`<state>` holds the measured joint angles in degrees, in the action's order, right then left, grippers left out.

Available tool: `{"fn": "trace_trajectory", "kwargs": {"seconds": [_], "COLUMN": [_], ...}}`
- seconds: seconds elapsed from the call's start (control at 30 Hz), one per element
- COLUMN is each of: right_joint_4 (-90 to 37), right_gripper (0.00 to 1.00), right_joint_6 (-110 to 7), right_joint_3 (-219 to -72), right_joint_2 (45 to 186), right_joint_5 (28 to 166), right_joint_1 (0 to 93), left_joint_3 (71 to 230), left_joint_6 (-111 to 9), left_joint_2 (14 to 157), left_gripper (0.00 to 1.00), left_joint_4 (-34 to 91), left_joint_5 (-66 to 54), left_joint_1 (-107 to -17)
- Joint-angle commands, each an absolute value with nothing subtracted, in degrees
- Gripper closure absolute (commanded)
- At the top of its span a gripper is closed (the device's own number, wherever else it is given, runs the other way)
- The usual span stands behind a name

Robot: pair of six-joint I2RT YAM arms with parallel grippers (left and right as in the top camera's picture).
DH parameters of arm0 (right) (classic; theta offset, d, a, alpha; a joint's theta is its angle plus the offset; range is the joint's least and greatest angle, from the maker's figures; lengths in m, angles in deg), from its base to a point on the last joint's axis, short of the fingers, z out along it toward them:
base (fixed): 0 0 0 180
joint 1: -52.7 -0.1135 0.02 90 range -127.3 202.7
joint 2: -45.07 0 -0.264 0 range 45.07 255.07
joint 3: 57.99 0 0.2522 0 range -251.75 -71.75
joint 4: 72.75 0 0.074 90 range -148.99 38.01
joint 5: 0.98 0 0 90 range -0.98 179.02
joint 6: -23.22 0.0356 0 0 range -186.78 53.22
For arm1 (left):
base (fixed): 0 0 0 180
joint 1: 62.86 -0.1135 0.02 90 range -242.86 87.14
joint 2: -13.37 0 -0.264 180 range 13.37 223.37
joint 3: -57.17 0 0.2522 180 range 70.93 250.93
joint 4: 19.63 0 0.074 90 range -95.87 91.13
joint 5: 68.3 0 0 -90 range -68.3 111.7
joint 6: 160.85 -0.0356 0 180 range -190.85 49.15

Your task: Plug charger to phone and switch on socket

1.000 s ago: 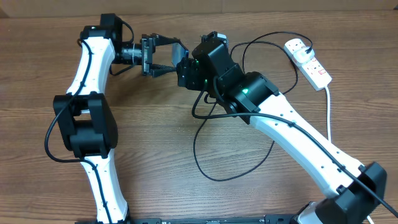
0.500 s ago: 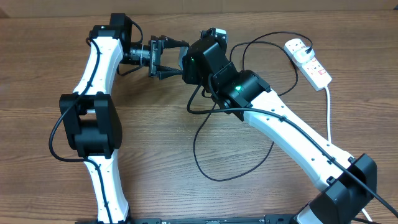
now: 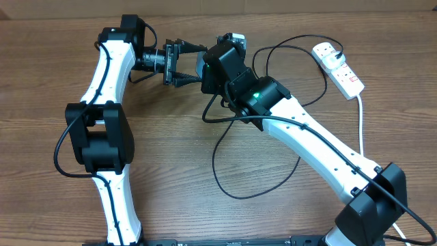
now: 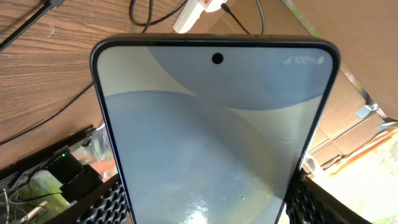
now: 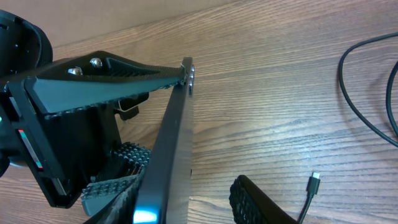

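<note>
Your left end effector (image 3: 194, 65) was clamped on the one phone (image 4: 211, 137), held above the table (image 3: 41, 102) at the far middle, with its lower part cut off in the left wrist view. From overhead the phone was mostly hidden behind your right arm. Your right end effector (image 5: 186, 202) had one finger on each side of the phone's edge, but I cannot tell whether it gripped anything. The one charger (image 5: 314, 177) showed its connector tip just beside the right finger. The one socket (image 3: 339, 68) lay far right, with a white plug in its far end.
</note>
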<state>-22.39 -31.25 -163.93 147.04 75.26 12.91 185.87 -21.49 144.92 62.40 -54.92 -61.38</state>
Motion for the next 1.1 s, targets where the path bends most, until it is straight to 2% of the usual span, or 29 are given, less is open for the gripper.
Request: {"fn": "trace_trajectory", "kwargs": {"seconds": [0.0,0.3,1.07], "right_joint_4": [-22.89,-23.4,-22.92], "right_gripper": [0.66,0.73,0.78], "right_joint_6": [-32.37,-32.35,-32.37], "right_joint_3": [-164.82,-164.82,-164.8], "right_joint_2": [147.11,147.11,147.33], "right_joint_5": [74.95,75.67,77.49], "right_joint_1": [12.95,12.95,12.95], "left_joint_3": [187.44,187.44,187.44], "left_joint_6": [-22.36,-22.36,-22.39], "left_joint_2": [144.54,144.54,144.54], "left_gripper": [0.44,0.43,0.43], "left_joint_4": [62.49,62.49,62.49], "left_joint_5": [-56.69,-56.28,-56.28], "left_joint_1": [-61.32,-61.3,-61.21]}}
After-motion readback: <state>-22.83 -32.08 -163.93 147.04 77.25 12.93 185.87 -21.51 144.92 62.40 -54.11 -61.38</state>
